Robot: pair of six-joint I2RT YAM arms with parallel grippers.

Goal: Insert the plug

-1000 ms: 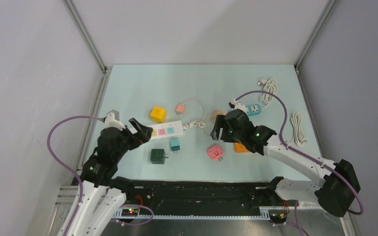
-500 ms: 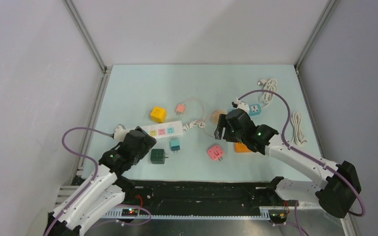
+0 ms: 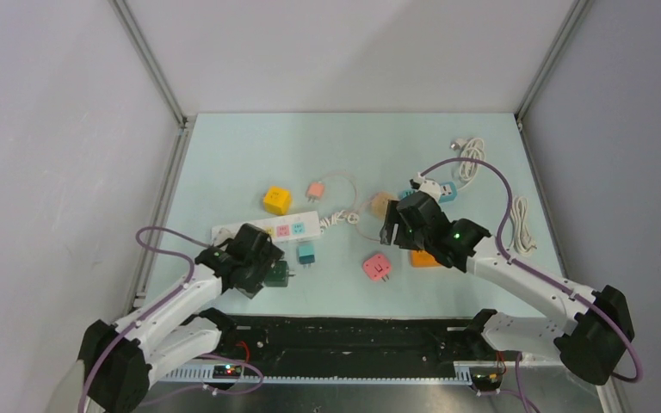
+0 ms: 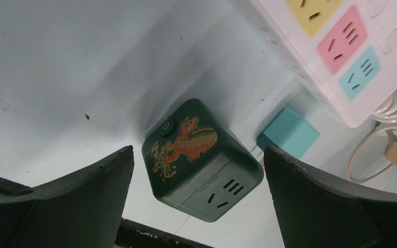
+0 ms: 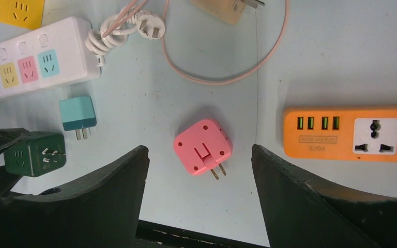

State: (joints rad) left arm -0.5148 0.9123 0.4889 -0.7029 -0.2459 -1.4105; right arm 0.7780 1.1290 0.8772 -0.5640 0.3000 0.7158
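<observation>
We have the left gripper [image 4: 197, 155] down low around the green cube [image 4: 204, 165], its jaws spread wide with one finger on either side and, as far as we can tell, neither touching it yet. The cube sits on the table [image 3: 241, 163] near the front edge, just on the near side of the white power strip [image 4: 336, 46], with a small teal plug [image 4: 288, 137] close on its right. We take this cube to be the plug to insert (the right wrist view shows prongs on one of its side faces), so the step in hand is the grasp. To do it well, we centre the cube between the fingers, square the wrist to two opposite flat faces, and close without nudging it sideways. We keep the fingers off the pronged face, since that face has to meet a socket on the strip. A firm, level hold matters, because we judge the cube needs turning before its prongs point down. The right gripper [image 5: 199, 150] hangs above the pink plug [image 5: 202, 147], right of centre, jaws apart and holding nothing.
</observation>
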